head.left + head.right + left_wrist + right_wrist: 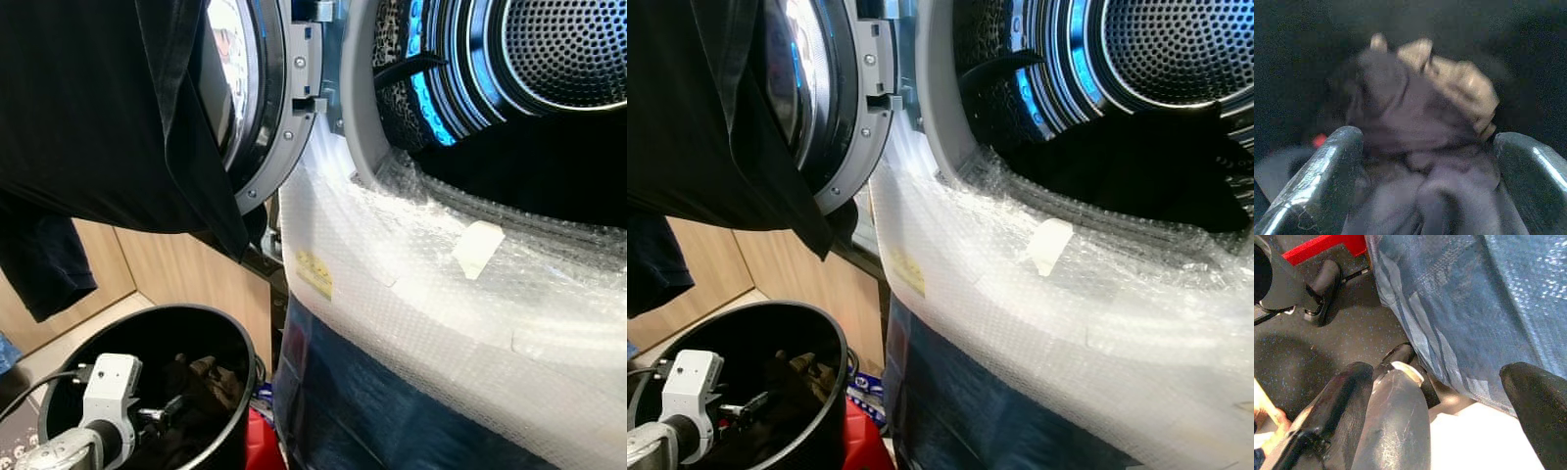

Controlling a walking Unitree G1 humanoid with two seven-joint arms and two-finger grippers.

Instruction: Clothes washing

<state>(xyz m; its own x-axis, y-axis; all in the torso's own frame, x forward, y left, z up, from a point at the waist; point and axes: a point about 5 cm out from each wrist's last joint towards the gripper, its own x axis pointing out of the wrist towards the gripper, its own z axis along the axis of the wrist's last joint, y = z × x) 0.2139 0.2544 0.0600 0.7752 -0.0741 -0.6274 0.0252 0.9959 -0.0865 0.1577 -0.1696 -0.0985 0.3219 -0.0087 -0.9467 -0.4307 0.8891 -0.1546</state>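
Observation:
The washing machine's door (pixel 269 117) stands open, with a black garment (pixel 98 108) draped over it. More dark clothes (pixel 1136 166) lie in the steel drum (pixel 558 49). Below the door, a round black basket (pixel 235 343) holds dark and brown clothes (pixel 201 377). My left gripper (pixel 179 402) reaches into that basket. In the left wrist view its fingers (pixel 1327 181) stand open on either side of a crumpled grey-brown cloth (pixel 1420 122). My right gripper (pixel 1444 406) hangs open low beside the machine, above the dark floor (pixel 1327 347).
Bubble wrap (pixel 421 284) covers the machine's front below the drum mouth, with a blue cover (pixel 353 401) under it. A red object (pixel 257 441) sits on the floor between basket and machine. Wooden cabinet fronts (pixel 186 264) stand behind the basket.

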